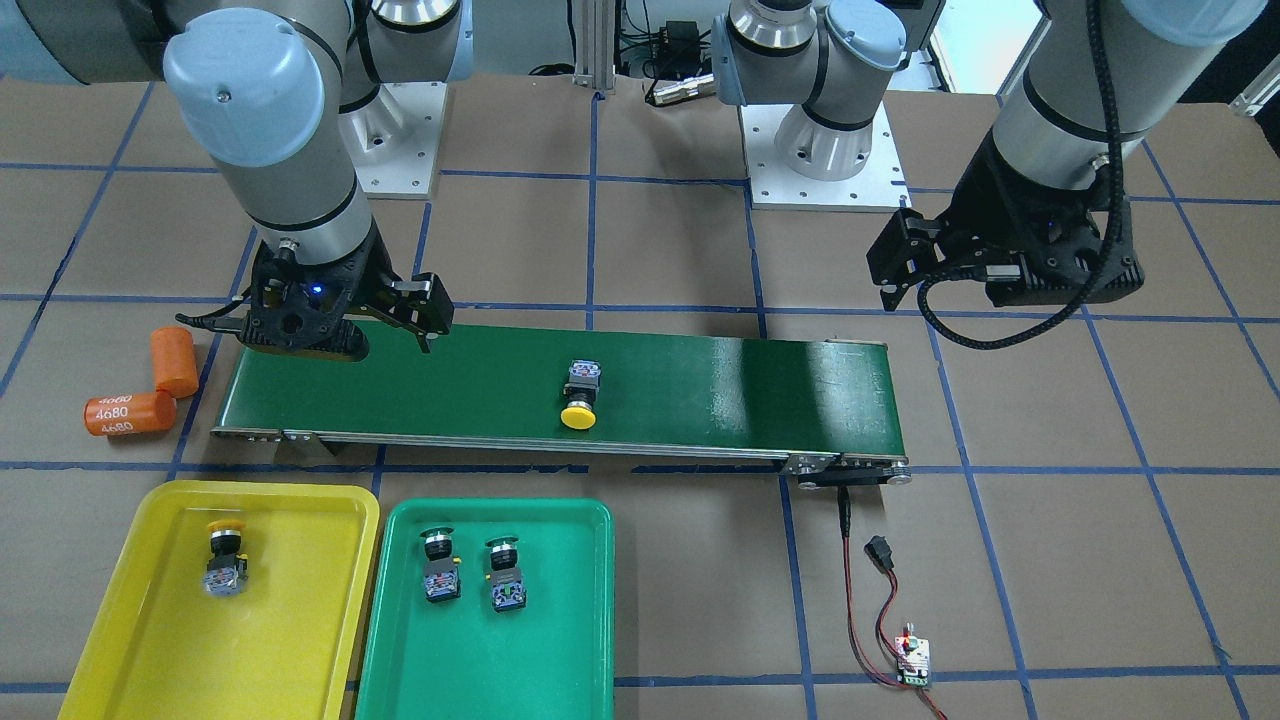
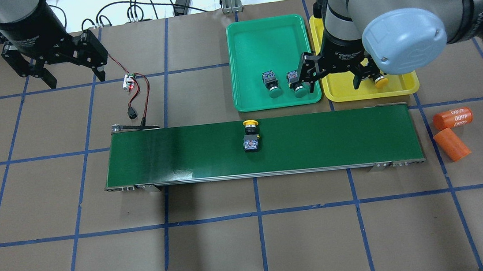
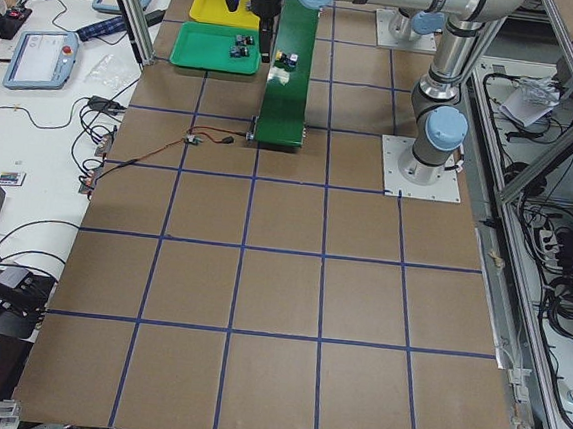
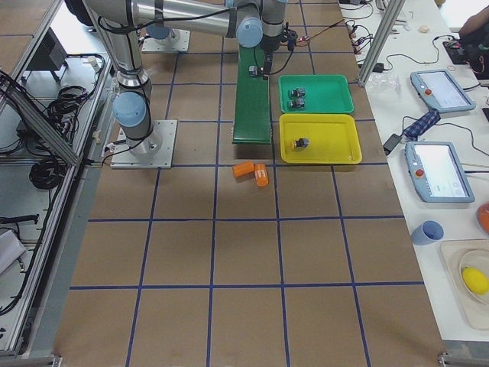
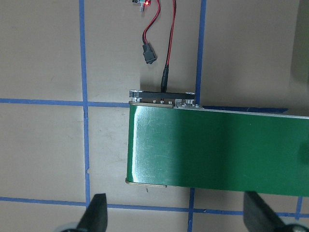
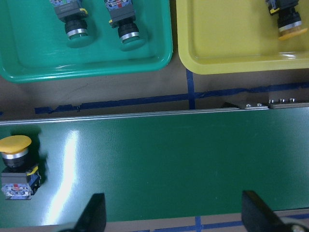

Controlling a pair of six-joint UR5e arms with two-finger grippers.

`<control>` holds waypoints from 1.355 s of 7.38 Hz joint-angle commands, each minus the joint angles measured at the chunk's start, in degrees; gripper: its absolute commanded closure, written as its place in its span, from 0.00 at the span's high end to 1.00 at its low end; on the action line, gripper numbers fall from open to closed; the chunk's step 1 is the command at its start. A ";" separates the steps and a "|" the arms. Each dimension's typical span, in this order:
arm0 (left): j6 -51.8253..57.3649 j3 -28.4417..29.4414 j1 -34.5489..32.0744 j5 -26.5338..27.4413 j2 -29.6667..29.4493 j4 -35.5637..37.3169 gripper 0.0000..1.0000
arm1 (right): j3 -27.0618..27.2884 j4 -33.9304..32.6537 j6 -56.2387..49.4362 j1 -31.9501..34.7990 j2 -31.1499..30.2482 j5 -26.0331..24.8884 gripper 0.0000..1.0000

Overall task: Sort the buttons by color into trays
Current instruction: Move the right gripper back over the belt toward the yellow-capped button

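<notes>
Yellow-capped, one button (image 2: 250,135) lies on its side mid-length on the belt (image 2: 335,139), cap toward twelve o'clock seen from overhead. Between its two and three o'clock, the other yellow button (image 2: 379,80) lies in the yellow tray (image 2: 396,90) and, at one o'clock, two green buttons (image 2: 272,84) (image 2: 297,83) in the green tray (image 2: 254,37). The right gripper (image 2: 334,83) hovers spread and empty above the belt's right end; the left gripper (image 2: 75,78), also spread, hangs at ten o'clock.

Left arm (image 1: 1060,110) and right arm (image 1: 290,190) are silver-grey tubes with pale blue joint caps (image 1: 245,80); a ribbed black cable (image 1: 1110,105) lines the left, above black fingers (image 1: 895,250).
</notes>
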 commanded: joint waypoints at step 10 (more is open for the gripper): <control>-0.01 -0.01 0.00 -0.26 0.10 -0.06 1.00 | 0.55 -7.44 8.03 7.77 7.62 0.01 1.00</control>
